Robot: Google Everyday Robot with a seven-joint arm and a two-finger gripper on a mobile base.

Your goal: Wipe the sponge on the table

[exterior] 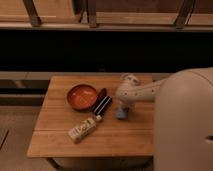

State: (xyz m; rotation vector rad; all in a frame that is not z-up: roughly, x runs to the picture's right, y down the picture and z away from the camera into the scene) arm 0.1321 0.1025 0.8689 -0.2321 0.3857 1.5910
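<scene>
The small pale-blue sponge (121,115) lies on the light-brown wooden table (125,137), right of the middle. My gripper (123,110) points down at it from above, opening and clear of the planks. The white wrist (128,89) and broad white arm (185,120) reach in from the right and hide the table's right side.
An orange bowl (82,96) sits left of the sponge. A black elongated object (102,104) lies between the bowl and the gripper. A tan-and-white carton (83,129) lies slanted toward the front left. A dark wall and railing run behind the table.
</scene>
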